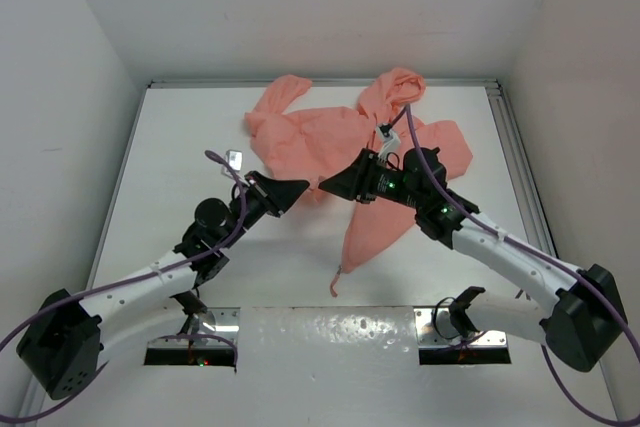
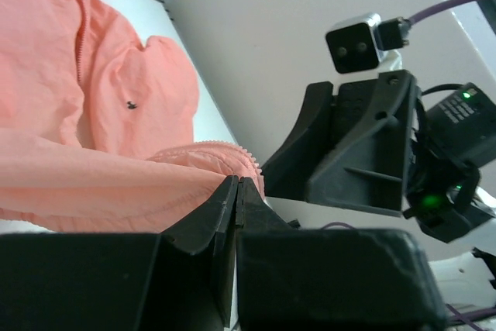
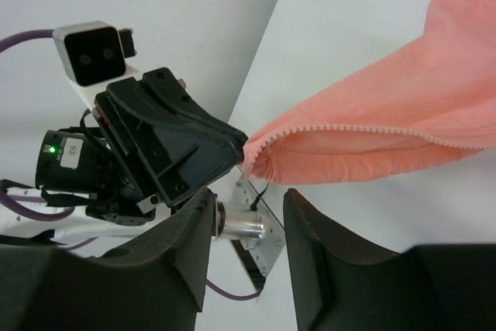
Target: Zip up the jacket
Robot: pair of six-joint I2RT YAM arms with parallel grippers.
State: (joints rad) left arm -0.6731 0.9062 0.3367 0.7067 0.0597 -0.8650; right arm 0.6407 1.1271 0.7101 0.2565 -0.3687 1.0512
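Note:
The salmon-pink jacket (image 1: pixel 330 137) lies crumpled at the back middle of the table, with one front panel trailing toward the near edge. My left gripper (image 1: pixel 305 189) is shut on the corner of a front edge, where the zipper teeth (image 2: pixel 226 147) end; in the left wrist view the jaws (image 2: pixel 237 184) meet with pink fabric pinched at their tips. My right gripper (image 1: pixel 324 187) faces it tip to tip and stands open. In the right wrist view its fingers (image 3: pixel 310 222) sit just below the held corner (image 3: pixel 267 156), apart from it, with nothing between them.
White walls close in the table on three sides. A metal rail (image 1: pixel 515 147) runs along its right side. The trailing panel ends in a thin cord (image 1: pixel 338 282) near the front. Metal base plates (image 1: pixel 215 320) sit at the near edge.

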